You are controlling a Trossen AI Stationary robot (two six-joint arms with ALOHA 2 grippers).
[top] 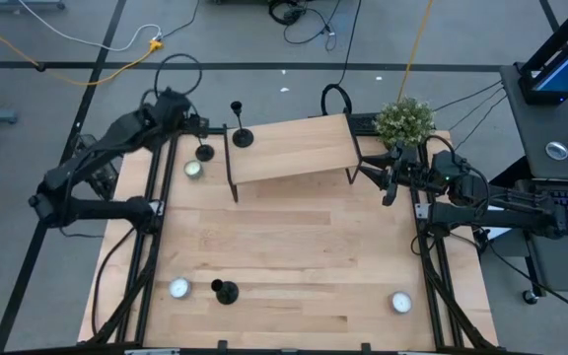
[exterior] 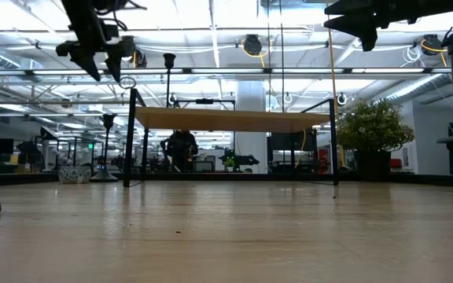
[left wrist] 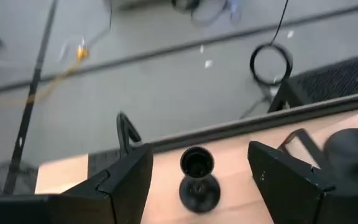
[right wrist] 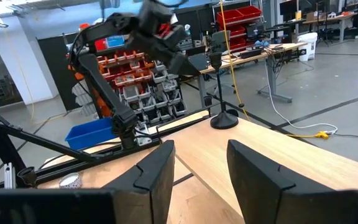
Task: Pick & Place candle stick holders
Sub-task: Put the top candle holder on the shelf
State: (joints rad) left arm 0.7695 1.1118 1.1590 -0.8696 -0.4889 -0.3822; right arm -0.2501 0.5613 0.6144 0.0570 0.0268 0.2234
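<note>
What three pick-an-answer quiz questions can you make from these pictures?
1. Where does the raised candle holder stand? A) floor B) wooden shelf C) chair
2. How many black candle holders are there? A) two B) three C) five
3. The left tool is: A) open B) shut C) missing

Answers:
B, its base rests on the shelf's end.
B, besides the raised one, there is a second holder under the left tool and a third holder by the near edge.
A, its fingers stand wide apart.
</note>
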